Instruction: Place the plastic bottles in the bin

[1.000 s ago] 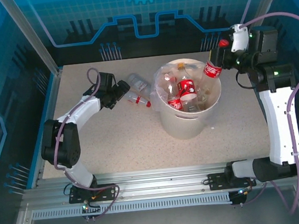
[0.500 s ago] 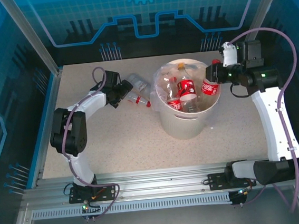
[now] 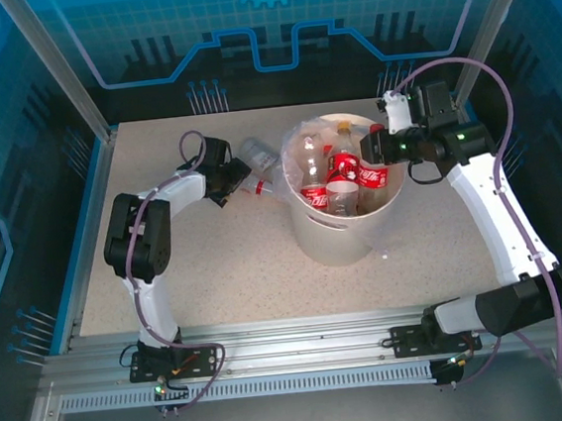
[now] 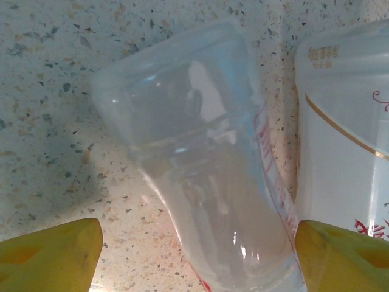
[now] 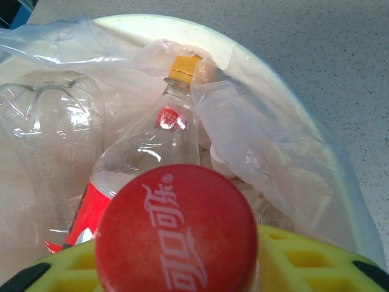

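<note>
Red-capped bottle (image 5: 176, 228) sits clamped in right gripper (image 3: 383, 149) over the bin (image 3: 339, 240). Dropped onto the heap (image 3: 326, 181), it may roll out. Left gripper (image 3: 228, 179), jaws spread, straddles clear bottle (image 4: 200, 182) beside the bin.

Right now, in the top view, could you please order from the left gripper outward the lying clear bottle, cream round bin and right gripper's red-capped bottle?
1. Clear plastic bottle, beside left gripper.
2. Cream round plastic bin, centre.
3. Red-capped bottle, bin's right side.
</note>
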